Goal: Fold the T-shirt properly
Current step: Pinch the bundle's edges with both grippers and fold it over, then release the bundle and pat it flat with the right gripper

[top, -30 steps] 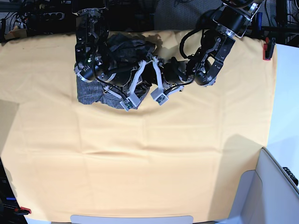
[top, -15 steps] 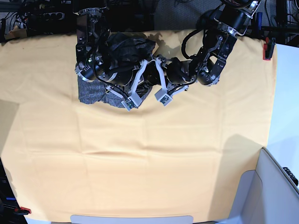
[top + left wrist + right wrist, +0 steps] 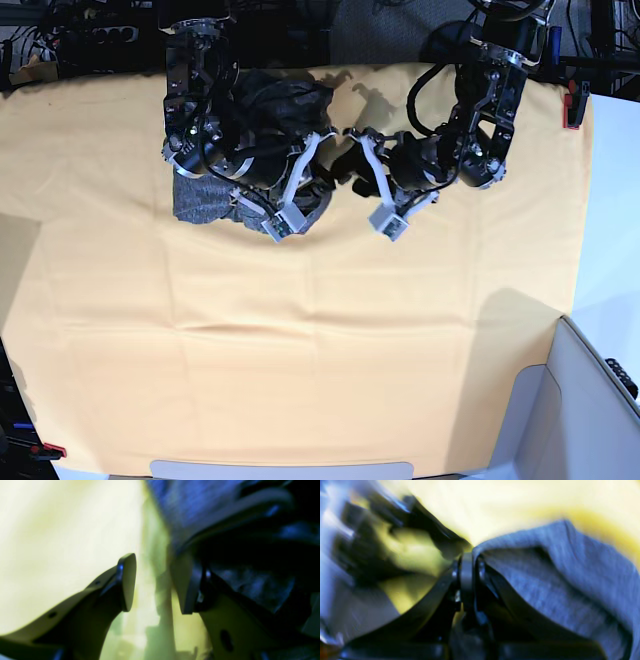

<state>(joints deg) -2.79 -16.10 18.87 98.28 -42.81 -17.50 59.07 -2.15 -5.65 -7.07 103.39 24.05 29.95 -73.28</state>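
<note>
The dark grey T-shirt [image 3: 200,198] lies bunched at the back of the yellow-orange table cloth [image 3: 300,330], mostly under my right arm. My right gripper [image 3: 280,222] is at the shirt's right edge. In the right wrist view the gripper [image 3: 466,562] is shut on a fold of the grey fabric [image 3: 545,580]. My left gripper [image 3: 390,220] is over bare cloth to the right of the shirt. In the left wrist view it [image 3: 155,582] is open with only yellow cloth between its fingers [image 3: 128,580]. The shirt [image 3: 190,502] is blurred at the upper right.
A red clamp [image 3: 570,105] holds the cloth at the back right and another [image 3: 50,452] at the front left. A grey bin [image 3: 590,400] stands at the front right corner. Cables and dark gear lie behind the table's back edge.
My left gripper has moved to the right, away from the shirt, onto bare cloth. My right gripper has stayed at the shirt's right edge, and the bunch has shifted slightly.
</note>
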